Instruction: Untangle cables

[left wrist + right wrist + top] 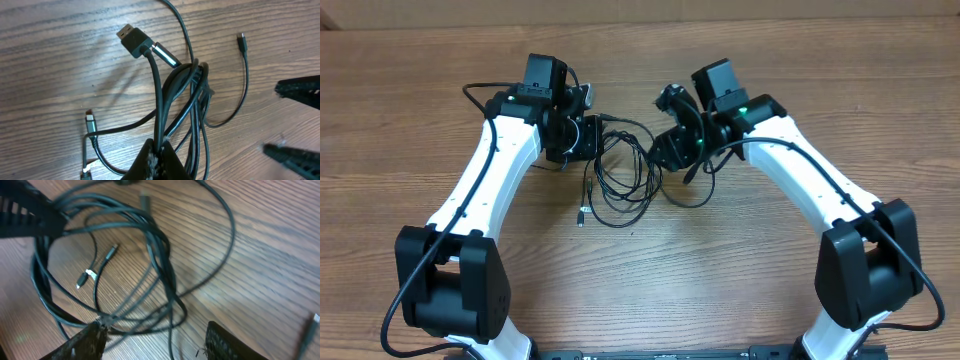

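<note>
**Cables [620, 172] pinned left, right claw free**

They hang tangled above the table [740, 285] between both arms. Left gripper [159, 158] is clamped on the bundle. Right gripper [156, 332] stands open, one finger [82, 344] touching strands (nothing pinched). My judgement: left anchors while right takes one outer loop [227, 240] and draws it away slowly.

Left arm [495, 170]: reaching forward, bent inward; left gripper [157, 156] pinched tight on the cables [170, 95]. Right arm [810, 175]: mirrored, angled inward; right gripper [155, 330] raised, jaws parted. Wrists near each other
</note>
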